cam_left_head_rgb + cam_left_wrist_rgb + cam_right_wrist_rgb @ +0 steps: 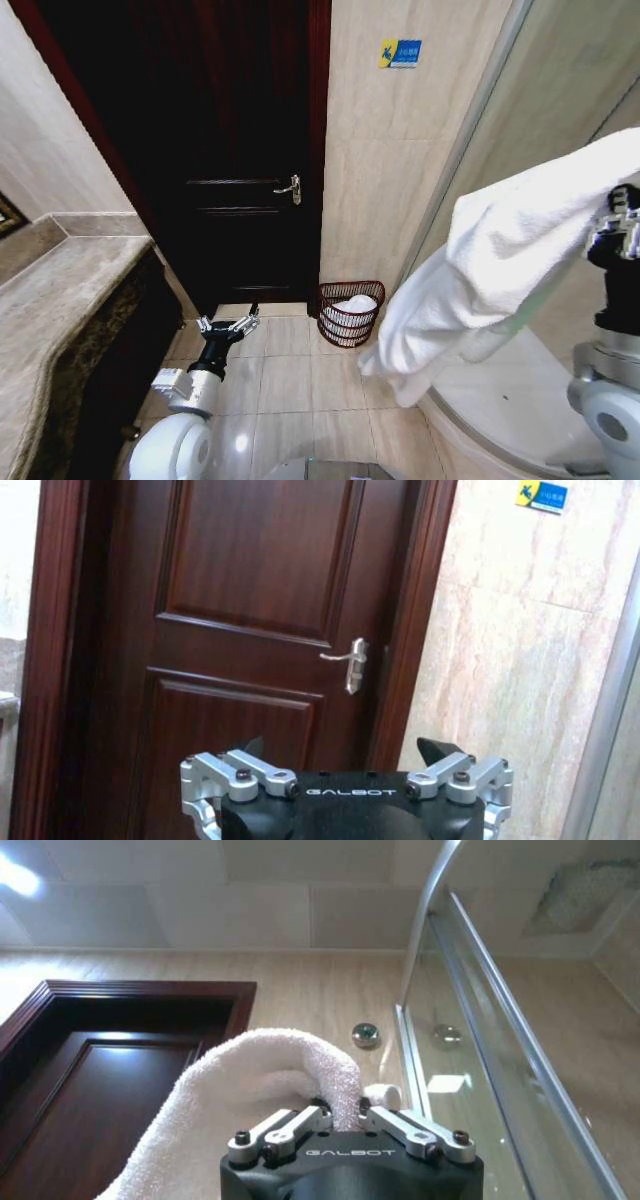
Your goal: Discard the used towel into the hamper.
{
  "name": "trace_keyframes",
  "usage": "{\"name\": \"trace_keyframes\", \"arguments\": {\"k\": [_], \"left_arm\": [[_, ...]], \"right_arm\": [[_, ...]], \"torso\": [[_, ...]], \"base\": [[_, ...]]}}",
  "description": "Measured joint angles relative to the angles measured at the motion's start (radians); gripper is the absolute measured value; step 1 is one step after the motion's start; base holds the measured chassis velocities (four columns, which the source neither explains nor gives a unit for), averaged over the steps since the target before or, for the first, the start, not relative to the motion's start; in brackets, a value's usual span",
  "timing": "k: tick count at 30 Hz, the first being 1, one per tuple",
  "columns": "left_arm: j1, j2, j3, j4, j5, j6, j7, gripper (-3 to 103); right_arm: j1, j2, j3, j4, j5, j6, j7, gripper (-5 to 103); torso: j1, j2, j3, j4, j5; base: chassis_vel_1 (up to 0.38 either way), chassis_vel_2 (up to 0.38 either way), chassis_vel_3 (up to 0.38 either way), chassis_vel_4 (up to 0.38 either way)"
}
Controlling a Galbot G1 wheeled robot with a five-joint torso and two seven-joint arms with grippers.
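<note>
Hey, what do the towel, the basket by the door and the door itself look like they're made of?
Towel: white looped terry cloth, judging by its fuzzy nap and soft drape from the right hand.
Basket: dark reddish-brown openwork with horizontal rings; wire or wicker, I cannot tell which.
Door: dark brown panelled wood or wood veneer with a glossy finish, fitted with a shiny metal lever handle.

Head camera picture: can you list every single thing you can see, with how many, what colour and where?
towel: one, white, hanging from the right tool, beside the shower glass
hamper: one, dark reddish-brown, on the floor beside the door, something white already inside
door: one, dark brown, shut, straight ahead
door handle: one, silver, on the door's right edge
sticker: one, blue and yellow, on the wall
counter: one, beige stone, on the left
shower glass: one, clear, on the right
left tool: one, black and silver, open, well above the floor
right tool: one, black and silver, shut on the towel, raised
</note>
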Motion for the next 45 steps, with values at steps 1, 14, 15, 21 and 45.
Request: {"name": "trace_keyframes", "arguments": {"k": [1,14,15,21,45], "left_arm": [[0.000,0.000,0.000,0.000,0.000,0.000,0.000,100],[0.000,0.000,0.000,0.000,0.000,0.000,0.000,100],[0.000,0.000,0.000,0.000,0.000,0.000,0.000,100],[0.000,0.000,0.000,0.000,0.000,0.000,0.000,100],[0.000,0.000,0.000,0.000,0.000,0.000,0.000,100]], "right_arm": [[0.000,0.000,-0.002,0.000,-0.003,0.000,0.000,7],[0.003,0.002,-0.017,0.000,-0.012,0.000,0.000,7],[0.005,0.002,-0.022,0.000,-0.007,0.000,0.004,7],[0.010,0.005,-0.032,0.000,-0.003,-0.001,0.009,7],[0.017,0.004,-0.021,0.000,-0.039,0.049,0.026,7]], "torso": [[0.000,0.000,0.000,0.0000,-0.0001],[0.000,0.000,0.000,-0.0001,-0.0003],[0.000,0.000,0.000,0.0000,-0.0003],[0.000,0.000,0.000,0.0001,-0.0003],[0.000,0.000,0.000,0.0001,0.0000]], "base": [[0.000,0.000,0.000,0.000],[0.070,0.072,-0.074,-0.073],[0.071,0.095,-0.088,-0.093],[0.029,0.040,-0.026,-0.022],[0.036,0.038,0.037,0.032]]}}
